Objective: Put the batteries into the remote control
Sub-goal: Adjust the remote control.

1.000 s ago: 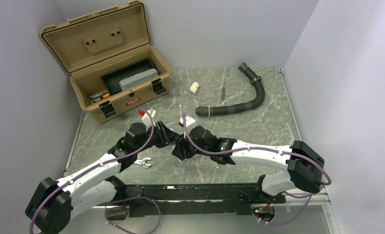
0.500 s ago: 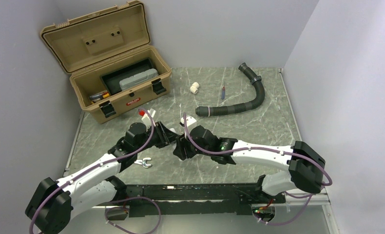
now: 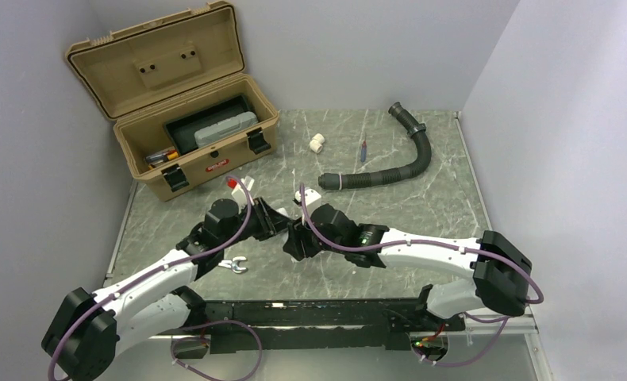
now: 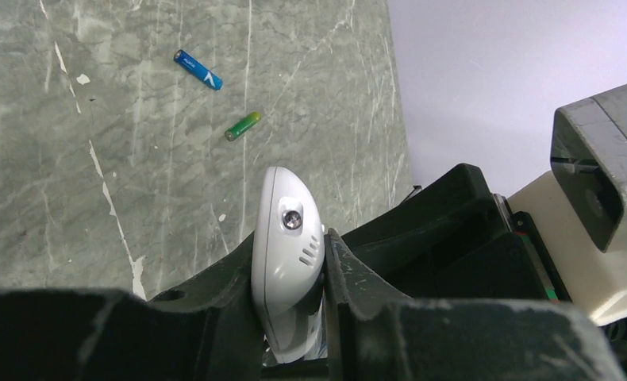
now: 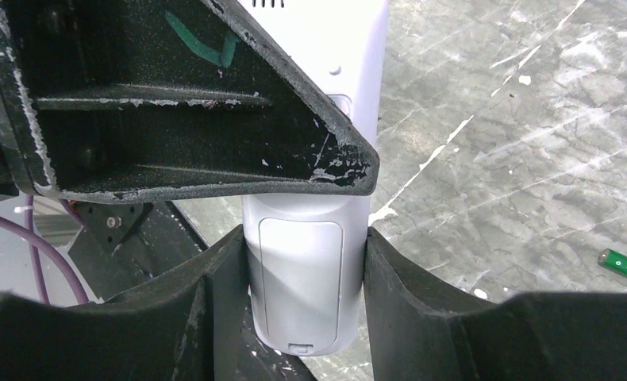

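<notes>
Both claws grip the remote control (image 4: 290, 214) over the middle of the worktop (image 3: 421, 206), a little toward its near edge. The left gripper (image 4: 288, 266) is clamped tight across the remote's rounded end. The right gripper (image 5: 304, 262) pinches the two long sides of the other end, its jaws about half apart. The blue battery (image 4: 198, 69) and the green battery (image 4: 242, 125) lie loose on the worktop close by, near each other but not touching.
</notes>
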Controlling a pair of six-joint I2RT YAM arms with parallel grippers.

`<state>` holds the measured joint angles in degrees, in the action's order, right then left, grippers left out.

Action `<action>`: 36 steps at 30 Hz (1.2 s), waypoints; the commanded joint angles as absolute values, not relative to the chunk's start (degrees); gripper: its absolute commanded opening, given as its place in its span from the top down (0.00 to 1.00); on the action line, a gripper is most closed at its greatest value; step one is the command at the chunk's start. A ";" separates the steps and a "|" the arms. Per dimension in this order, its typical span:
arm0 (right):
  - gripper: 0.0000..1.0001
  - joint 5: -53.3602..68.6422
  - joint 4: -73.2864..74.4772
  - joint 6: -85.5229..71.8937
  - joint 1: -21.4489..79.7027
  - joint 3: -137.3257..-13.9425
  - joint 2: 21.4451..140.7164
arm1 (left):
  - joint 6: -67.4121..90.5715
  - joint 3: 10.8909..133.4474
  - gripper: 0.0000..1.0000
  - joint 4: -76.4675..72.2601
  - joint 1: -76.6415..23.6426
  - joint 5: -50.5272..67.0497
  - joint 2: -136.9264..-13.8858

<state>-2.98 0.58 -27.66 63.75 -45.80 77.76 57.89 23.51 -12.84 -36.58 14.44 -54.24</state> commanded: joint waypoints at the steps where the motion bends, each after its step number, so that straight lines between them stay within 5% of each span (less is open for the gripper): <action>1: 0.78 -2.25 -1.34 -25.46 63.85 -47.28 74.38 | 56.94 24.66 1.00 -15.07 -36.67 16.54 -54.93; 3: 0.54 -2.32 -1.33 -24.88 63.89 -47.08 73.41 | 56.95 24.20 1.00 -15.75 -36.62 16.90 -54.90; 5: 0.41 -2.91 -1.53 -24.03 63.90 -46.30 71.61 | 56.83 23.96 1.00 -15.23 -36.60 16.65 -54.40; 9: 0.36 -2.74 -0.42 -19.23 63.89 -45.39 65.60 | 56.43 23.11 1.00 -14.02 -36.55 16.31 -52.76; 15: 0.38 -1.67 5.77 -10.27 63.90 -44.48 55.50 | 57.12 20.31 1.00 -16.81 -35.98 18.51 -50.07; 18: 0.55 -0.41 5.71 -4.76 63.89 -41.09 49.85 | 58.78 16.95 1.00 -23.78 -35.87 21.47 -49.03; 22: 0.62 3.59 6.58 0.43 63.85 -38.12 44.92 | 60.48 14.49 1.00 -29.58 -35.77 24.53 -48.74; 28: 0.85 6.49 6.61 4.50 63.85 -36.74 43.29 | 60.79 11.37 1.00 -40.35 -35.65 27.08 -49.91; 32: 0.86 8.33 5.33 4.89 63.88 -36.80 43.90 | 60.22 10.10 1.00 -40.69 -35.68 25.14 -47.93; 36: 0.74 8.90 5.59 5.46 63.87 -37.84 45.78 | 58.38 11.33 1.00 -33.67 -35.68 23.40 -44.52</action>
<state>6.79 7.60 3.42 63.70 -36.49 44.58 60.10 10.04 -34.04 -35.92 24.40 -47.94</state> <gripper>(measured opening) 0.232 0.308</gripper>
